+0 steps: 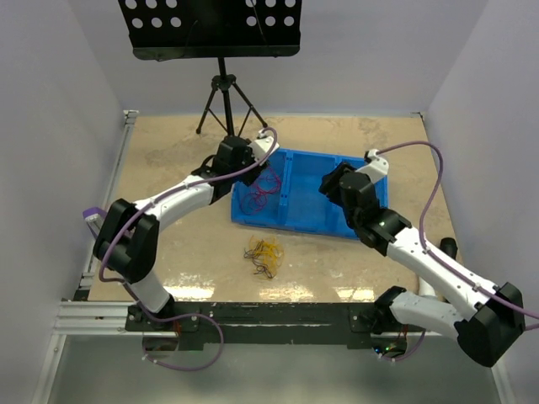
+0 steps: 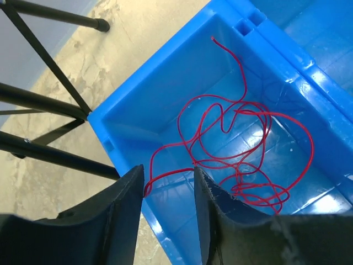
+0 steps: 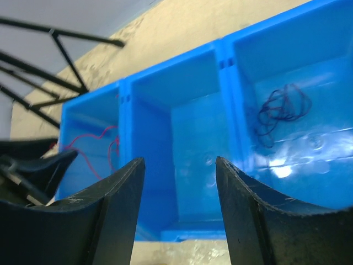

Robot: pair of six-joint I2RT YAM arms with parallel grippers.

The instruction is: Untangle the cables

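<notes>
A loose red cable [image 2: 242,143] lies curled in the left compartment of the blue tray [image 2: 132,124]. My left gripper [image 2: 168,171] hovers over that compartment's far corner, jaws open; one loop of the red cable runs across the gap and touches the left finger [image 2: 132,199]. In the top view the left gripper [image 1: 253,172] is above the red cable [image 1: 263,192]. A yellow and orange tangle [image 1: 264,255] lies on the table in front of the blue tray [image 1: 295,225]. My right gripper [image 3: 179,161] is open and empty before the tray's middle compartment. A dark cable [image 3: 282,109] sits in the right compartment.
A black music stand on a tripod [image 1: 223,93] stands behind the tray; its legs [image 2: 49,149] pass close to the tray's left corner. White walls close the table in on three sides. My right gripper [image 1: 330,183] hangs over the tray's right half.
</notes>
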